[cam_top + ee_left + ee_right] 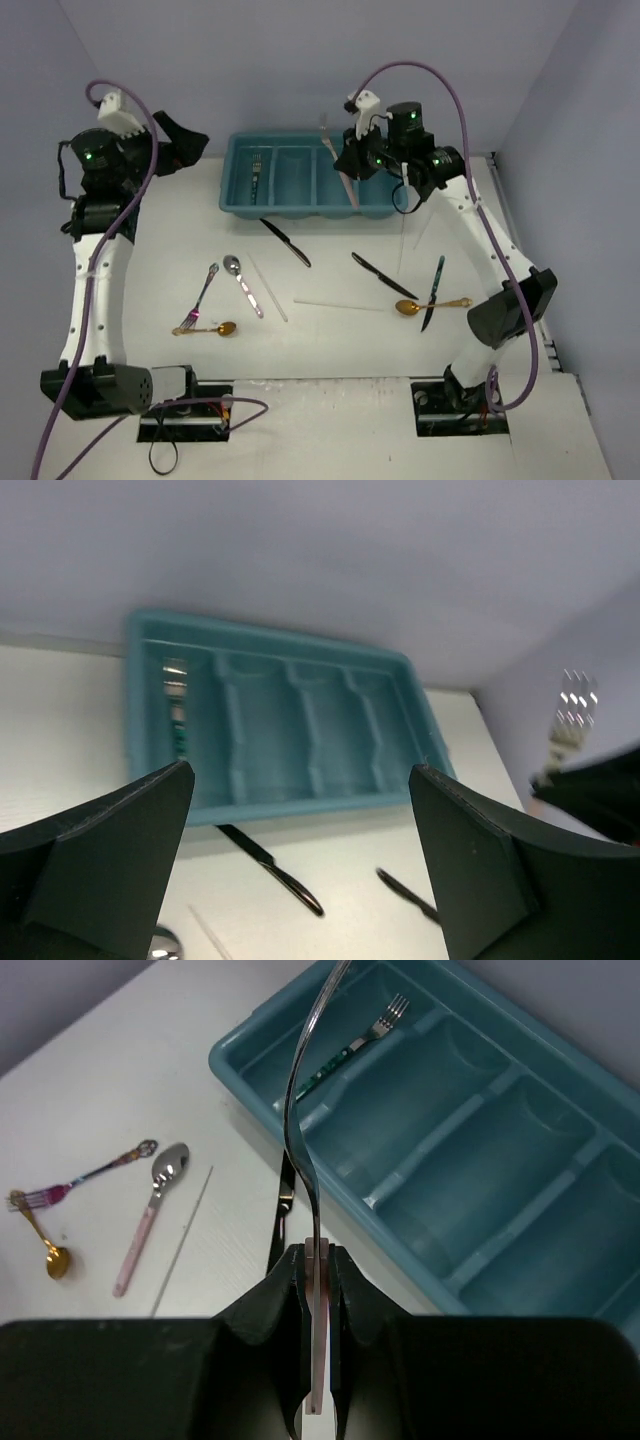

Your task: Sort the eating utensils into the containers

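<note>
Teal tray (300,208), four long compartments, upper centre of the surface (330,350); one fork (255,172) lies lengthwise in its left-end compartment. Right fingers (280,1300) clamped on a pink-handled fork (300,1110), held steeply with tines up, over the right half of the tray. Left fingers (110,870) wide apart, holding nothing, upper left, apart from the tray. Loose on the surface below the tray: black knives (285,242), three, centre to right; gold spoon (430,305), right; second gold spoon (212,328), coloured fork (200,298) and pink-handled spoon (240,282), left; pale thin sticks (340,304) between.
</note>
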